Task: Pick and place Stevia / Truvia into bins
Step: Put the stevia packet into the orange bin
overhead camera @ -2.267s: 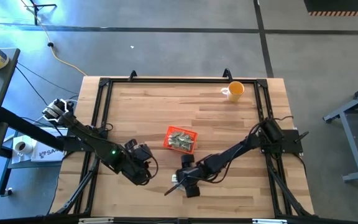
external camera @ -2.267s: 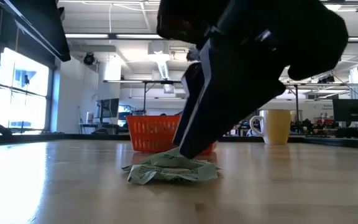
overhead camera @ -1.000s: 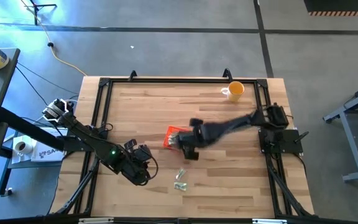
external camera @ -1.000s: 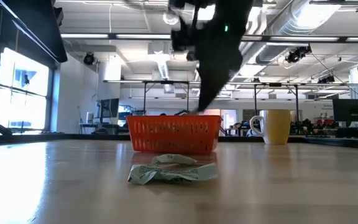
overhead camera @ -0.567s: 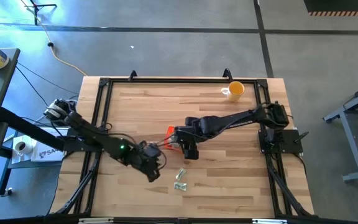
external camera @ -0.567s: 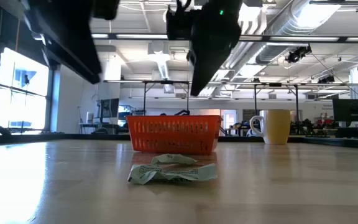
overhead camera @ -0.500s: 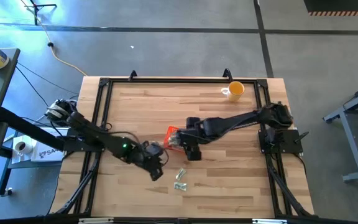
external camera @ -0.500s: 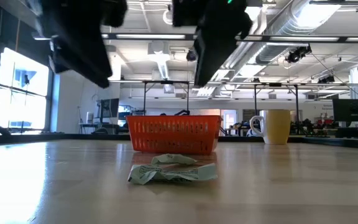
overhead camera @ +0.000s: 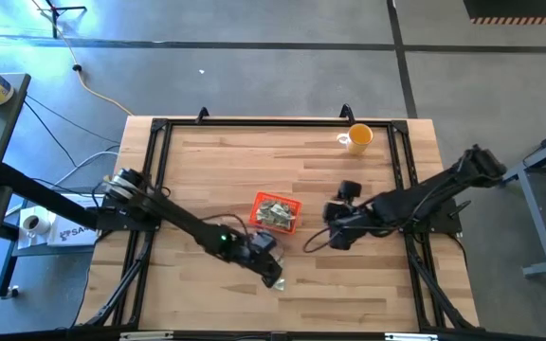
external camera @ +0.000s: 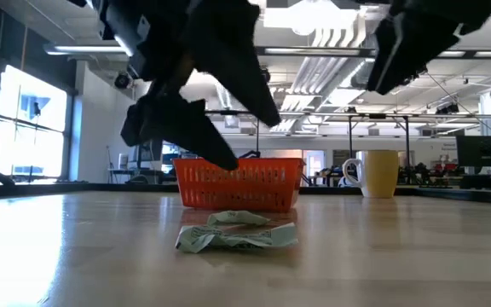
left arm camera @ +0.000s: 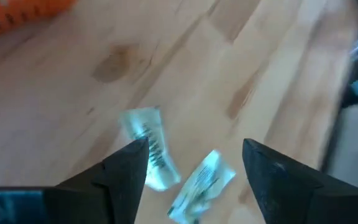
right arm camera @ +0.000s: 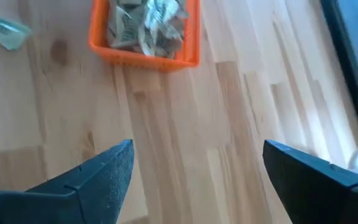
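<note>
High view hides loose packets [left arm camera: 151, 146] under left gripper [left arm camera: 194, 163], jaws spread, right gripper [right arm camera: 194, 168] spread

Orange-yellow cup [overhead camera: 357, 138] on table [overhead camera: 207, 170]

Loose packets [external camera: 237, 232] before filled tray [external camera: 239, 185]

Left tool [overhead camera: 269, 270] low over the table, fingers spread; right tool [overhead camera: 334, 230] raised, fingers spread
</note>
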`<state>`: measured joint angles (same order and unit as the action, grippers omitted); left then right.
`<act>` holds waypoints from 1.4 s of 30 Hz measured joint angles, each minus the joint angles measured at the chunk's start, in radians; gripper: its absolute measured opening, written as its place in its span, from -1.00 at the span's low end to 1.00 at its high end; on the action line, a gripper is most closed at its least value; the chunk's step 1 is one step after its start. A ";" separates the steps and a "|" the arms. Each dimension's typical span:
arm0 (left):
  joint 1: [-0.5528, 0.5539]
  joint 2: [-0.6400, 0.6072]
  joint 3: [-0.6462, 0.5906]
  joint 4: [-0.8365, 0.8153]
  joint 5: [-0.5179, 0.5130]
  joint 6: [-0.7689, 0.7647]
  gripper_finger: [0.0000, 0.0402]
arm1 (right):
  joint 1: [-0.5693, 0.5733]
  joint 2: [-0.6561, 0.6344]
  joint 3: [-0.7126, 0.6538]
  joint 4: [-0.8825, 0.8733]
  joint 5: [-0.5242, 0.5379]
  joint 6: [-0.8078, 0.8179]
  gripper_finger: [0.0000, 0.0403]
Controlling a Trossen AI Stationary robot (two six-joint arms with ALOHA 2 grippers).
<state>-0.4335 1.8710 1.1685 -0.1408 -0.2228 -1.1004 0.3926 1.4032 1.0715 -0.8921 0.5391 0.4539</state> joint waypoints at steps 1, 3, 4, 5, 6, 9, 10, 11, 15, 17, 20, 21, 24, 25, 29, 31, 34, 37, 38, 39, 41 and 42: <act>-0.001 0.025 0.034 -0.046 -0.003 0.015 0.46 | 0.007 -0.012 -0.019 0.002 0.008 0.012 0.72; -0.007 0.082 0.114 -0.156 -0.027 0.024 0.44 | 0.019 -0.039 -0.053 0.007 0.021 0.028 0.72; -0.007 0.112 0.157 -0.204 -0.039 0.023 0.41 | 0.022 -0.044 -0.064 0.009 0.025 0.036 0.72; -0.006 0.136 0.195 -0.272 -0.062 0.023 0.38 | 0.022 -0.052 -0.075 0.010 0.038 0.040 0.72; -0.006 0.163 0.235 -0.343 -0.080 0.022 0.34 | 0.024 -0.057 -0.087 0.010 0.039 0.042 0.72; -0.005 0.229 0.327 -0.442 -0.100 0.022 0.22 | 0.026 -0.058 -0.106 0.012 0.040 0.040 0.72; -0.005 0.249 0.347 -0.466 -0.102 0.021 0.18 | 0.026 -0.058 -0.108 0.009 0.040 0.039 0.72; -0.004 0.266 0.359 -0.463 -0.101 0.020 0.13 | 0.028 -0.058 -0.109 0.012 0.045 0.036 0.72; 0.011 0.289 0.365 -0.489 -0.053 0.023 -0.11 | 0.031 -0.064 -0.111 0.015 0.055 0.015 0.72; 0.017 0.292 0.367 -0.533 -0.014 0.024 -0.28 | 0.033 -0.070 -0.111 0.007 0.059 0.013 0.72; 0.024 0.287 0.369 -0.626 0.003 0.050 -0.59 | 0.033 -0.079 -0.111 -0.029 0.077 0.017 0.72; 0.024 0.277 0.367 -0.663 0.013 0.064 -0.70 | 0.033 -0.084 -0.111 -0.039 0.089 0.022 0.72; 0.022 0.235 0.356 -0.801 0.027 0.079 -0.88 | 0.033 -0.095 -0.111 -0.054 0.104 0.035 0.72; 0.021 0.219 0.352 -0.845 0.026 0.073 -0.88 | 0.033 -0.099 -0.111 -0.057 0.108 0.036 0.72; 0.029 0.088 0.356 -0.995 -0.039 0.029 -0.78 | 0.033 -0.107 -0.111 -0.055 0.132 0.039 0.72; 0.051 0.023 0.357 -1.008 -0.128 0.032 -0.82 | 0.033 -0.107 -0.111 -0.053 0.135 0.040 0.72; 0.119 -0.044 0.356 -0.950 -0.245 0.111 -0.88 | 0.033 -0.107 -0.111 -0.041 0.141 0.040 0.72; 0.226 -0.067 0.358 -0.859 -0.218 0.271 -0.88 | 0.033 -0.107 -0.111 -0.021 0.140 0.044 0.72; 0.261 -0.064 0.357 -0.829 -0.161 0.331 -0.88 | 0.033 -0.107 -0.111 -0.017 0.137 0.046 0.72; 0.291 -0.057 0.356 -0.801 -0.109 0.371 -0.86 | 0.033 -0.107 -0.111 -0.014 0.131 0.048 0.72; 0.331 -0.037 0.357 -0.748 -0.039 0.396 -0.70 | 0.033 -0.107 -0.111 -0.012 0.115 0.062 0.72; 0.341 -0.032 0.357 -0.750 -0.028 0.399 -0.58 | 0.032 -0.107 -0.111 -0.012 0.105 0.070 0.72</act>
<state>-0.0924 1.8386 1.5252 -0.8910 -0.2510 -0.7017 0.4249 1.2957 0.9604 -0.9043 0.6437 0.5239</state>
